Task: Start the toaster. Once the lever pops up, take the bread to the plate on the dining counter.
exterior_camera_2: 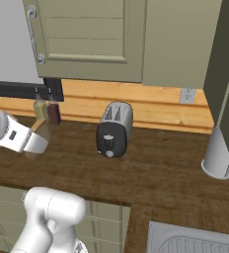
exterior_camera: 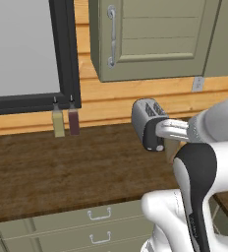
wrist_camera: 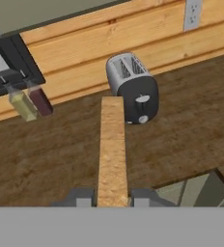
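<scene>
The bread (wrist_camera: 112,144) is a tan slice seen edge-on in the hand view, running up from between my fingertips. My gripper (wrist_camera: 112,198) is shut on its near end and holds it above the dark wood counter (wrist_camera: 46,159). The toaster (wrist_camera: 133,87), silver-grey with a black end panel and a round knob, stands on that counter just beyond the far end of the slice; the toaster (exterior_camera: 148,123) and toaster (exterior_camera_2: 114,129) sit near the wooden back wall. My hand (exterior_camera_2: 25,139) hangs to the toaster's left. The plate and the dining counter are out of view.
Two small bottles, olive (wrist_camera: 23,106) and dark red (wrist_camera: 40,102), stand by the black window frame (exterior_camera: 67,54). Grey-green cupboards (exterior_camera_2: 87,39) hang overhead, with drawers (exterior_camera: 99,216) below the counter. A pale cylinder (exterior_camera_2: 218,154) and a sink (exterior_camera_2: 195,242) lie to the right.
</scene>
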You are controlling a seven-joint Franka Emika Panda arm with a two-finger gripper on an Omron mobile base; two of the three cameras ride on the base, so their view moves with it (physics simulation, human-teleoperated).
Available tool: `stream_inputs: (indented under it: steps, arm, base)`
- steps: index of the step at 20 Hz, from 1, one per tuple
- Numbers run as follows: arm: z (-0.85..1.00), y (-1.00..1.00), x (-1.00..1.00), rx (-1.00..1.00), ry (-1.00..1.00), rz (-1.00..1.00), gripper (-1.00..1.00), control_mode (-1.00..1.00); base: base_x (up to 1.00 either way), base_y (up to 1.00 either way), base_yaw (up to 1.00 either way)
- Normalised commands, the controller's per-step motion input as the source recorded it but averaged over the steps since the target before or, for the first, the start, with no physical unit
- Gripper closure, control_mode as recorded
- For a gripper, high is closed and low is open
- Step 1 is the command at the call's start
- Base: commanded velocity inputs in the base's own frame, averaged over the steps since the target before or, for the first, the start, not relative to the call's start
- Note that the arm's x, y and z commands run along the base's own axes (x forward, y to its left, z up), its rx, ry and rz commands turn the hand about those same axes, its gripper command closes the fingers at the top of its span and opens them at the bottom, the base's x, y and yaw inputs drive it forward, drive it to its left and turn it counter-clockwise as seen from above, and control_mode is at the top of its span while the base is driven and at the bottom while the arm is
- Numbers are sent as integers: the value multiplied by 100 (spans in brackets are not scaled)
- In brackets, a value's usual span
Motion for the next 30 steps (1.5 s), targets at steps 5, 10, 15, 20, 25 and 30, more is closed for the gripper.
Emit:
stream_inputs:
  steps: [5,10,15,20,25,30]
  arm:
    - [3,23,-33,0,0,2,100,-100]
    - [0,31,-5,0,0,11,100,-100]
    - [0,4,0,0,2,2,100,-100]
    - [0,0,0,0,0,0,100,-100]
    - [0,0,0,0,0,0,100,-100]
    - [0,0,-4,0,0,0,100,100]
  base:
    - [0,0,0]
    - [0,0,0]
    - [0,0,0]
    - [0,0,0]
    - [0,0,0]
    - [-49,0,3]
